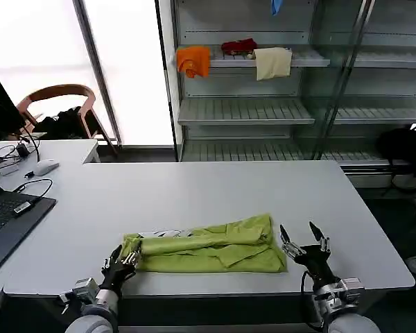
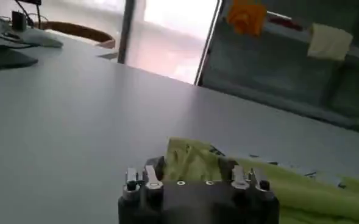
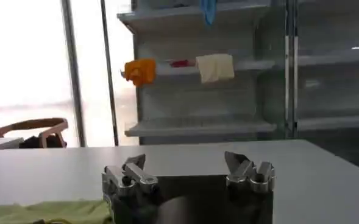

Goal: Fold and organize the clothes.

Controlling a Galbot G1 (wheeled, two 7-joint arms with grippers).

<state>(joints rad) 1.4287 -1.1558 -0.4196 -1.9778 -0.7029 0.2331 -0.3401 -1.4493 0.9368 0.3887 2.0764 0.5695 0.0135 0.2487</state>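
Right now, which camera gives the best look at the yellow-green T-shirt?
The head view: the whole T-shirt lies folded on the table, between the left gripper and the right gripper. The left wrist view shows one bunched end at the fingers; the right wrist view catches a sliver.

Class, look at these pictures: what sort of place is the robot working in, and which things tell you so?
Probably an office or lab: a grey work table, a laptop and mouse at its left, and metal shelving behind.
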